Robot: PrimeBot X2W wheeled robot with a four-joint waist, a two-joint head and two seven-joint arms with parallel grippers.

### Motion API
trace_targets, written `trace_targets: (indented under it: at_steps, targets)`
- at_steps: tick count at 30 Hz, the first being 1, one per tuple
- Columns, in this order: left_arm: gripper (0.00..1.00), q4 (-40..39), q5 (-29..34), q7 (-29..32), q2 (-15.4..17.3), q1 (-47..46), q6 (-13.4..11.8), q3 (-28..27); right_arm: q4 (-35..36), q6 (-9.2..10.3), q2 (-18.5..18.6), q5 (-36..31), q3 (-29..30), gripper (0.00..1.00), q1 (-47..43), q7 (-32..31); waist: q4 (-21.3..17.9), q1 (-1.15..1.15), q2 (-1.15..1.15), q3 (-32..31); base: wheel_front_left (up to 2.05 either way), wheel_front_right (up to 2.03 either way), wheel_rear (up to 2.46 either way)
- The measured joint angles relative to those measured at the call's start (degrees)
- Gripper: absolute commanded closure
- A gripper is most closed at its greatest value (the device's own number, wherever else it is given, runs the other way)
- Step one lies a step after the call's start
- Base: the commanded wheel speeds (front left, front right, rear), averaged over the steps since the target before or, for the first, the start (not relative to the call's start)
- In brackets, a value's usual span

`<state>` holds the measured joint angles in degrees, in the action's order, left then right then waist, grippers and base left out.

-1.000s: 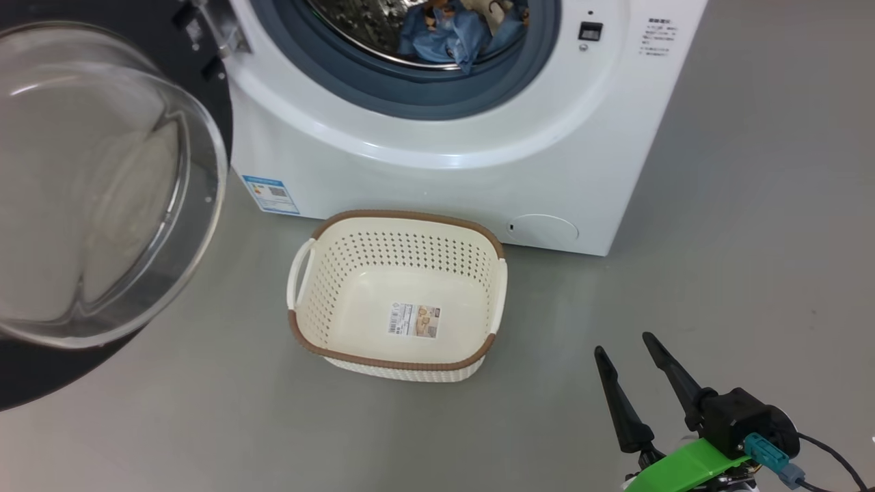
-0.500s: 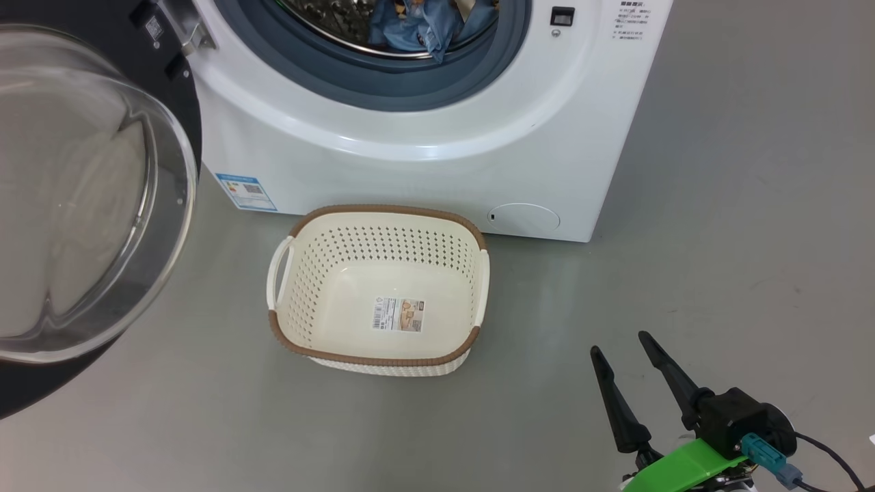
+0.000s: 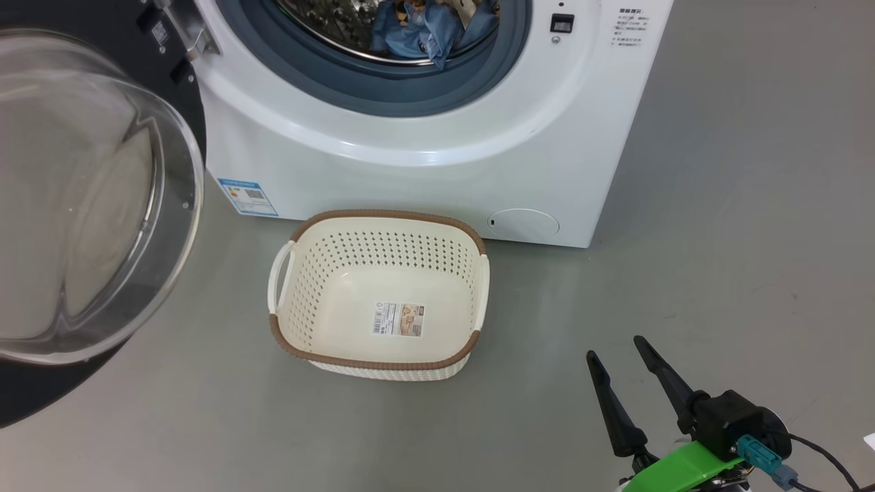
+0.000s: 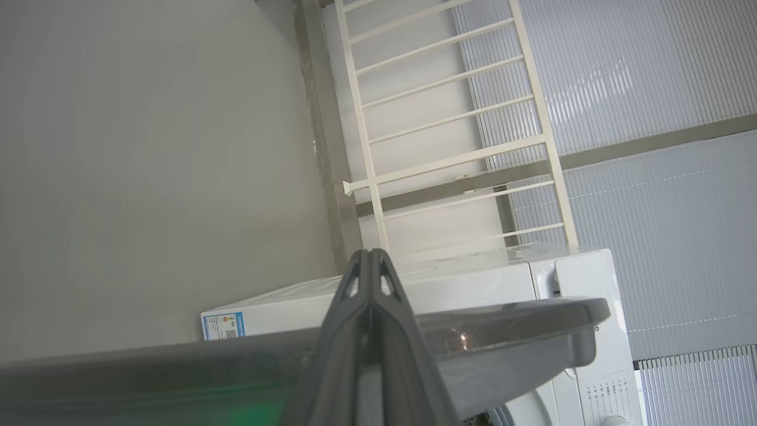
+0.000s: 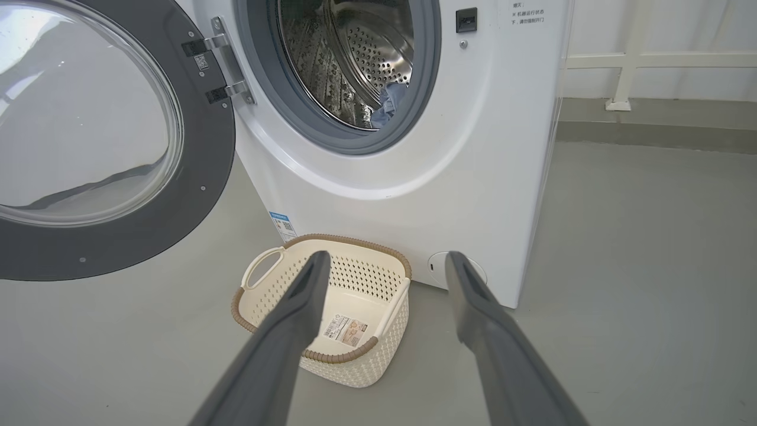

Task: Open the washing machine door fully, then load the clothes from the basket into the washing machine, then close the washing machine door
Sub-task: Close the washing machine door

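So the basket is empty, sitting on the floor right against the front foot of the washing machine, and the clothes are in the machine's drum. Looks to me like loading's done and the only job left is shutting the washing machine door, which is swung way out on the machine's hinge side.

Left pincer is pinched fully together, just beside the door's rim with the machine beyond it. Right pincer is spread wide, holding nothing, well out in front of the machine off its latch-side corner.

My two cents: push with the shut left pincer on the door's outer face near the free edge, far from the hinge, and follow the arc round instead of shoving straight. One blue fold comes down to the drum's lip, so watch it doesn't get caught in the machine's grey seal. The door probably swings over the basket, but I'd go slow there, then press firmly at the latch.
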<state>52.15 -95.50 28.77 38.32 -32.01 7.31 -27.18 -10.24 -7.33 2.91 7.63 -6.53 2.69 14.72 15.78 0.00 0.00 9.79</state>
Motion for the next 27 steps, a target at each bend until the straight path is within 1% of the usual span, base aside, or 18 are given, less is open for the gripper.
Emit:
trace_targets:
  at_steps: [8, 15, 20, 25, 27]
  targets:
    - [1.0, -1.13, 0.01, 6.79, 1.1, 0.82, 0.0, 0.96, -0.38, 0.0, 0.0, 0.46, 0.04, 0.0, 0.01, 0.0, -0.36, 0.0, 0.0, -0.22, 0.0, 0.0, 0.0]
    - [1.0, -3.54, -0.78, 12.85, 0.46, 2.19, 0.0, 1.11, -0.51, 0.0, 0.01, 1.65, 0.05, 0.0, 0.01, 0.0, -0.24, 0.0, 0.0, -0.64, 0.0, 0.0, 0.0]
    - [1.0, -7.31, -3.32, 18.71, -1.12, 3.76, 0.0, 0.24, -0.73, 0.0, 0.01, 2.67, 0.03, 0.0, 0.0, 0.01, -0.11, 0.0, 0.0, -1.3, 0.0, 0.0, 0.0]
    - [1.0, -11.21, -7.13, 24.51, -3.68, 5.33, 0.0, -2.13, -0.91, 0.0, 0.01, 3.14, -0.09, 0.0, 0.0, 0.0, -0.35, 0.0, 0.0, -1.91, 0.0, 0.0, 0.0]
    - [1.0, -13.66, -7.31, 26.55, -4.32, 6.8, 0.0, -2.43, -1.03, 0.0, 0.01, 3.27, -0.19, 0.0, -0.01, 0.0, -0.61, 0.0, 0.0, -2.02, 0.0, 0.0, 0.0]
